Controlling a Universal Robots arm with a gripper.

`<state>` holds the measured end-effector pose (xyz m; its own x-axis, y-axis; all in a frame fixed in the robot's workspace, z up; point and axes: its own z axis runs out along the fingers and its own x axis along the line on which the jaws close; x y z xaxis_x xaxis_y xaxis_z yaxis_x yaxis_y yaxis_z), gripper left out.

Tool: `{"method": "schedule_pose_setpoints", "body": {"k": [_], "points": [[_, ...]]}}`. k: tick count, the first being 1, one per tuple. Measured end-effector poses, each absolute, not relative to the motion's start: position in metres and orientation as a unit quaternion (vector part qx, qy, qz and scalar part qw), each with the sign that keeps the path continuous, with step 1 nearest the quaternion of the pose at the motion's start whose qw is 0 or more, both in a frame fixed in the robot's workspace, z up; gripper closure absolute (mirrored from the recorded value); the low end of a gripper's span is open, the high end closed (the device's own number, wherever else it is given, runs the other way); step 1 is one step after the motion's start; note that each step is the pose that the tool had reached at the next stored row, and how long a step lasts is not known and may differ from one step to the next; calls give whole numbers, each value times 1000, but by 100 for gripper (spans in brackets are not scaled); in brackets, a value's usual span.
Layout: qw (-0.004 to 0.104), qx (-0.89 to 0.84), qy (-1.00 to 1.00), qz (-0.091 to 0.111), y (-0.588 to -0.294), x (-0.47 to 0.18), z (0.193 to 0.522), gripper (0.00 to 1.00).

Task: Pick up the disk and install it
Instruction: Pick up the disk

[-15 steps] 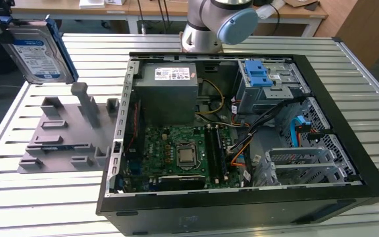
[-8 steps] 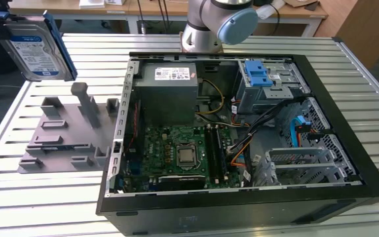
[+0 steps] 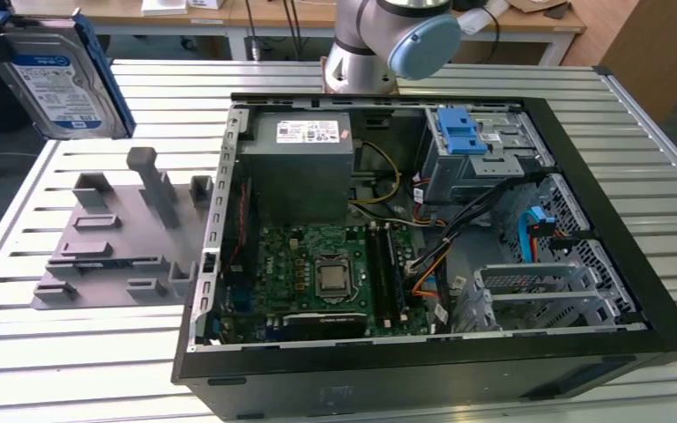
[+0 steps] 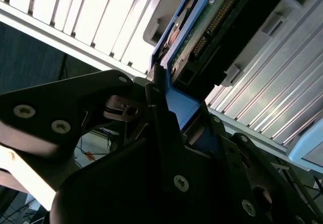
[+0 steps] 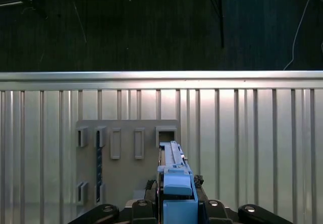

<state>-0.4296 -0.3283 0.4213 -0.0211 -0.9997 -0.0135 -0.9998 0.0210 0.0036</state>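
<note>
Jaws are clamped shut on the blue carrier end of the disk, which is gripped edge-on in both wrist views. In the exterior view the disk hangs at upper left, above the grey fixture and clear of the tabletop. Carrying it well likely means holding it square. The case has raised walls, and cables crowd the drive cage, so room there looks tight.

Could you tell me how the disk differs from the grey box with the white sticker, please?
The disk is a thin slab; the grey box is a deep block. The disk has blue rails and a white-and-blue label; the grey box is plain with a white sticker. The disk is held aloft in the hand; the grey box sits inside the computer case. Both are rectangular and labelled.
</note>
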Motion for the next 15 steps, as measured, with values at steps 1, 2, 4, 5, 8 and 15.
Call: {"method": "schedule_pose_setpoints", "body": {"k": [1,2,4,5,8,15], "points": [[4,-700,714,6,-328,-430,423,63],[4,-700,714,6,-328,-430,424,63],[4,-700,714,6,-328,-430,427,63],[4,-700,715,6,-328,-430,428,63],[4,-700,714,6,-328,-430,432,63],[4,-700,714,6,-328,-430,442,63]]}}
